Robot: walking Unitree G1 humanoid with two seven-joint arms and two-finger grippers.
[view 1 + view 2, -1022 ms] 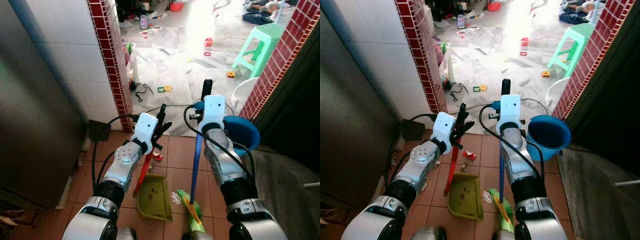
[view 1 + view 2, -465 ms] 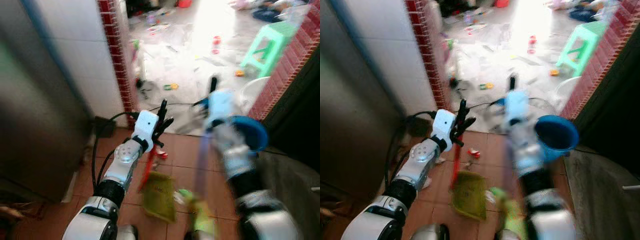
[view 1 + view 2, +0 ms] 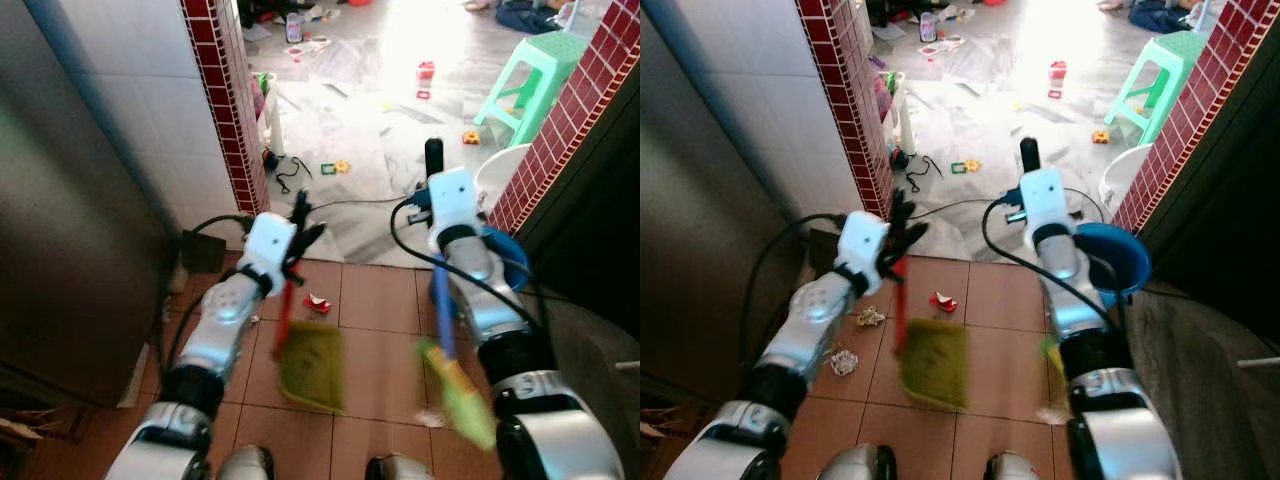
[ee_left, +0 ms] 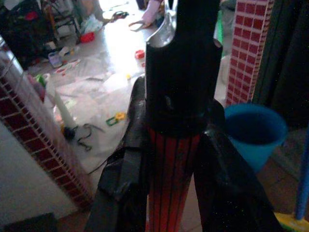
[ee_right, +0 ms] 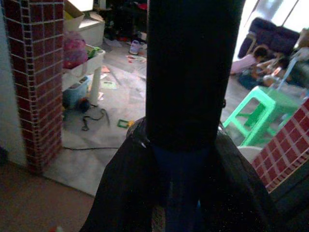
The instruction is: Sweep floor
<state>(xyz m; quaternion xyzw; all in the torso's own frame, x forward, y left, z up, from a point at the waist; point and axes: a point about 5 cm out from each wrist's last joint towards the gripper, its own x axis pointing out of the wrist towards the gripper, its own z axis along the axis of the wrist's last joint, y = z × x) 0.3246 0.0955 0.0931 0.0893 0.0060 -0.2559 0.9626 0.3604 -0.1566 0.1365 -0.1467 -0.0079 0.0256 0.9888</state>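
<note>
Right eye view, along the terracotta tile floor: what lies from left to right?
Crumpled white paper wad → crumpled beige wad → olive-green plastic dustpan → green broom head → round blue plastic bucket.

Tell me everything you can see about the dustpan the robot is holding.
The dustpan has an olive-green, plastic-looking scoop on a long red ribbed handle with a black top. The left gripper clamps the handle near its top between both black fingers, so the pan hangs or rests low over the terracotta floor tiles, blurred. Red litter lies just beyond it.
</note>
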